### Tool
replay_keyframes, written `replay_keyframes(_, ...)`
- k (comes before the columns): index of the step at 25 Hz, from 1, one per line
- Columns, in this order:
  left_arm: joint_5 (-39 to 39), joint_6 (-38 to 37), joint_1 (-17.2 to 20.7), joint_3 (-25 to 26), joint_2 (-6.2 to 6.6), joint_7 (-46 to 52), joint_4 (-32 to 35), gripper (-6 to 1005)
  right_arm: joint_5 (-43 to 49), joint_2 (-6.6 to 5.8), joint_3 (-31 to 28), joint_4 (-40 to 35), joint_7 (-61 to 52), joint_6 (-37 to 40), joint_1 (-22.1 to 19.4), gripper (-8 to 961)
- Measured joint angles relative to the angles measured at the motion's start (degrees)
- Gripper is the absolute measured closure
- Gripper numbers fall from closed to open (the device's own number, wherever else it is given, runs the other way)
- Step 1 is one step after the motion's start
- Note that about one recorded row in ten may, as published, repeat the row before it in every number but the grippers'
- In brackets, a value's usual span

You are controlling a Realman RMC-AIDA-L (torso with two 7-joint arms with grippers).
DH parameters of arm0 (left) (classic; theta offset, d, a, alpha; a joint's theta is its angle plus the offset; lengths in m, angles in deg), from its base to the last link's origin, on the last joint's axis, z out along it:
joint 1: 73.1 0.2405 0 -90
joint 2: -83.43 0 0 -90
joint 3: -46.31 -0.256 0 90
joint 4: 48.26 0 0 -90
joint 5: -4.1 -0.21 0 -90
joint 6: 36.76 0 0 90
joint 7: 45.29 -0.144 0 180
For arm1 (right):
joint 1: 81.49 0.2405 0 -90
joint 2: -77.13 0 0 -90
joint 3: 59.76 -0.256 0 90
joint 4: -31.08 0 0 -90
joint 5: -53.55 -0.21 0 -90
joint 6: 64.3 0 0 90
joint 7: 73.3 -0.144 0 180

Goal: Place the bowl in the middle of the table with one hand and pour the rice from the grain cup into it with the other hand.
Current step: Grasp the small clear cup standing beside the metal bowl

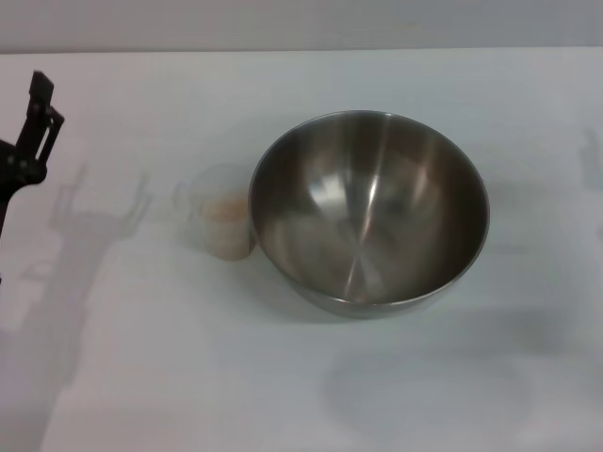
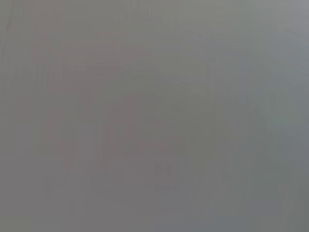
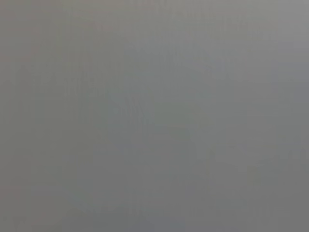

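A large shiny steel bowl (image 1: pixel 369 212) stands on the white table (image 1: pixel 141 377), a little right of the middle, with nothing in it. Right beside its left rim stands the small clear grain cup (image 1: pixel 221 224), upright, with pale rice (image 1: pixel 226 215) inside. My left gripper (image 1: pixel 33 122) is at the far left edge of the head view, raised, well away from the cup. My right gripper is out of view. Both wrist views show only plain grey surface.
The table's far edge (image 1: pixel 301 49) runs across the top of the head view. Faint shadows of the arms fall on the table at left and right.
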Motion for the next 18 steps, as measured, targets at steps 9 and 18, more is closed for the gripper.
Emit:
replay_keyframes(9, -0.19, 3.06, 3.26, -4.94, -0.01, -0.16, 0.61, 247, 0.01, -0.8, -1.88, 3.4, -5.21, -2.18, 2.41, 394)
replay_keyframes(18, -0.22, 7.69, 3.71, -12.39, 0.0, -0.25, 0.2, 250, 0.01, -1.22, -6.43, 3.4, -6.19, -4.72, 3.91, 311)
